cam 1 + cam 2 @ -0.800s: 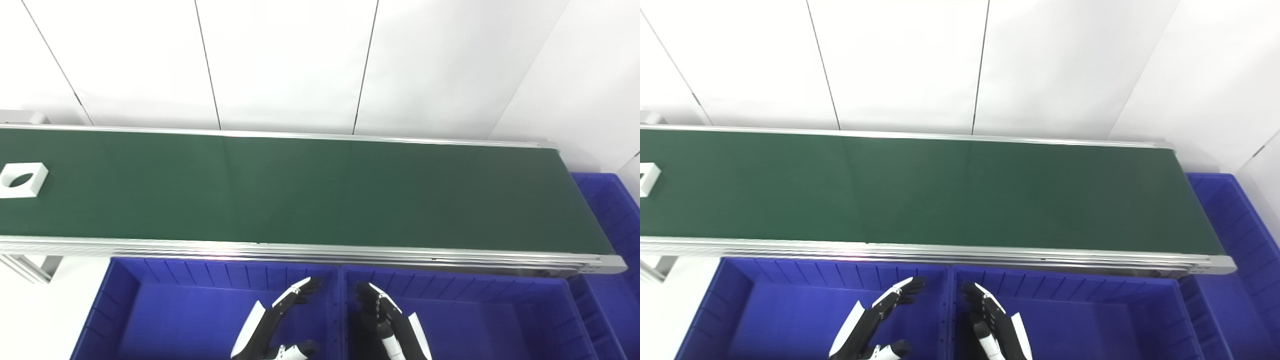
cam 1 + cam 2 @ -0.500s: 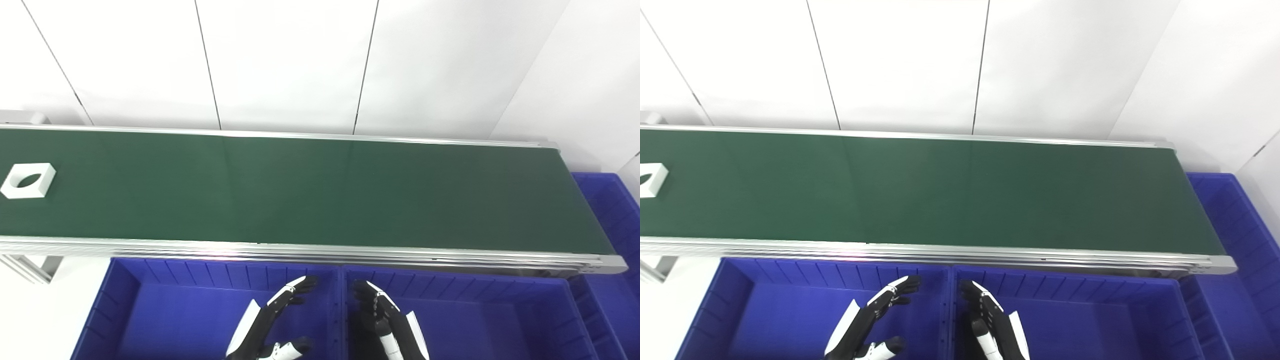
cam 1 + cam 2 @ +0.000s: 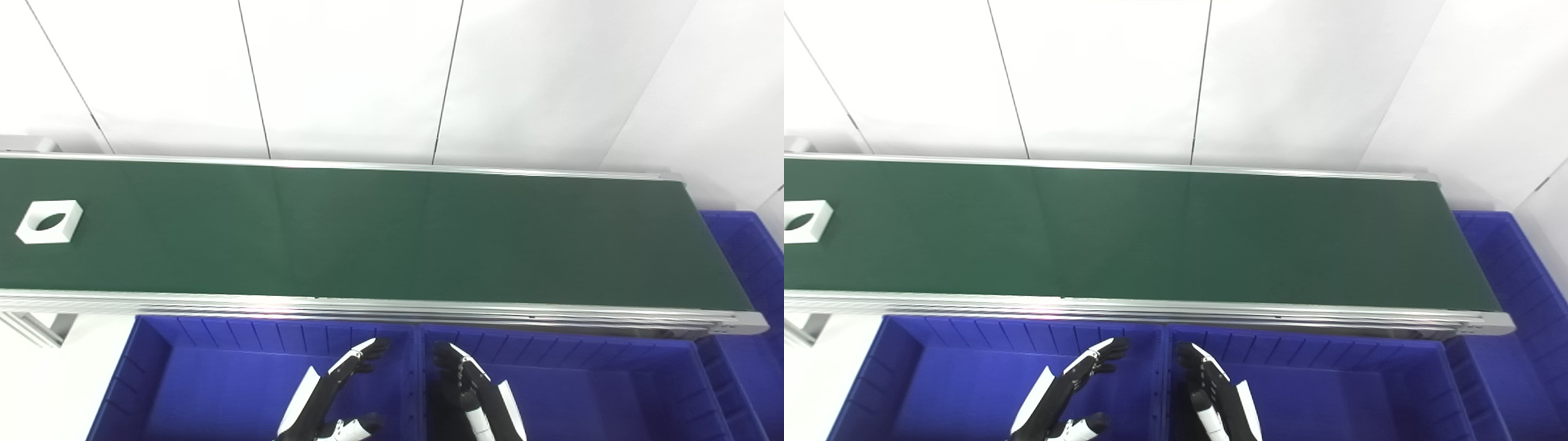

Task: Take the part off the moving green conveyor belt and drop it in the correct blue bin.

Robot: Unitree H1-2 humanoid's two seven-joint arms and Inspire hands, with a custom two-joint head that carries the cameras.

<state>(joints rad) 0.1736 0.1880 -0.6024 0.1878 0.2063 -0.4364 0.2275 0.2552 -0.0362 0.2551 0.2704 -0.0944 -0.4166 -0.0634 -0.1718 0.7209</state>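
Belt (image 3: 392,233): long green conveyor in a silver frame, crossing the view from left to right in front of a white panelled wall (image 3: 349,73).

Part (image 3: 49,221): one white square block with a round hole through its middle, lying flat on the belt at its far left end, about midway between the back rail and the front one. Well apart from both hands.

Left bin (image 3: 202,386): blue, ribbed inner walls, just below the belt's front rail. Nothing lies on the part of its floor that shows.

Right bin (image 3: 588,392): blue, same make, set against the left bin with their walls touching at the middle.

Side bin (image 3: 744,245): blue, at the belt's right end, cut by the picture's edge.

Left hand (image 3: 334,398): black and white, hovering over the left bin near the shared wall, fingers (image 3: 361,358) stretched and spread toward the belt, thumb out to the side, holding nothing.

Right hand (image 3: 471,392): over the right bin beside the shared wall, fingers (image 3: 450,361) extended and slightly apart, holding nothing.
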